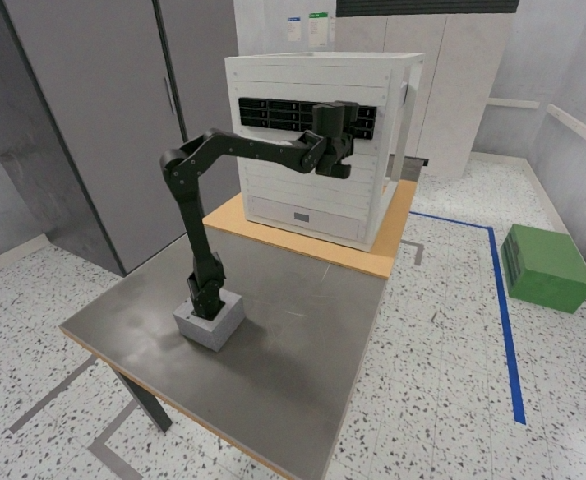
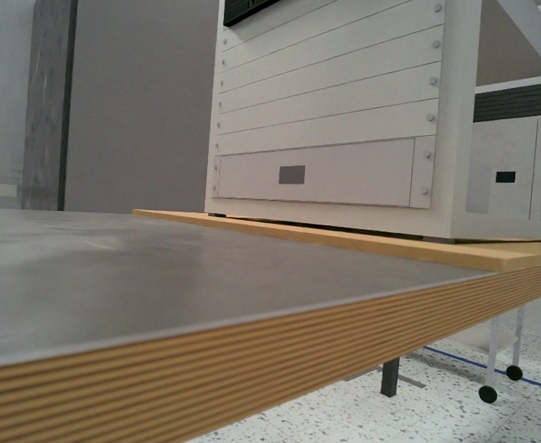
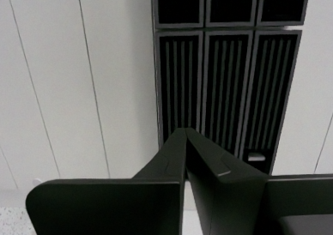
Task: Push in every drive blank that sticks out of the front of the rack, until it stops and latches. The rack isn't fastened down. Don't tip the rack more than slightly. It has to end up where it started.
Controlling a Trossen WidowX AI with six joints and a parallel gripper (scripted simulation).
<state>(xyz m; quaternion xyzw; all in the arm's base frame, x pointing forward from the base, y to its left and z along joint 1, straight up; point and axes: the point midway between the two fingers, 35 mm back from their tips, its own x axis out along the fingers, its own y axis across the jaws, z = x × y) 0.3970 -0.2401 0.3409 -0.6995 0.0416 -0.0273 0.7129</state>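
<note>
The white rack (image 1: 311, 183) (image 2: 328, 114) (image 3: 56, 83) stands upright on a wooden board. A black block of drive blanks (image 1: 283, 114) (image 2: 246, 10) (image 3: 180, 79) crosses its upper front in three rows; the arm hides part of it in the top view, and the exterior view shows only its lower corner. In the wrist view the blanks show ribbed faces and pale latches. I cannot tell clearly which ones stick out. My gripper (image 3: 184, 135) is shut and empty. Its tips overlap the lower end of the left ribbed blank in the wrist view; contact cannot be told.
The arm's grey base block (image 1: 210, 320) sits on the metal table (image 1: 293, 362) (image 2: 189, 276). The wooden board (image 1: 283, 238) (image 2: 475, 255) lies under the rack. A green box (image 1: 551, 268) is on the floor at right. A tall grey cabinet (image 1: 96, 103) (image 2: 136, 105) stands at left.
</note>
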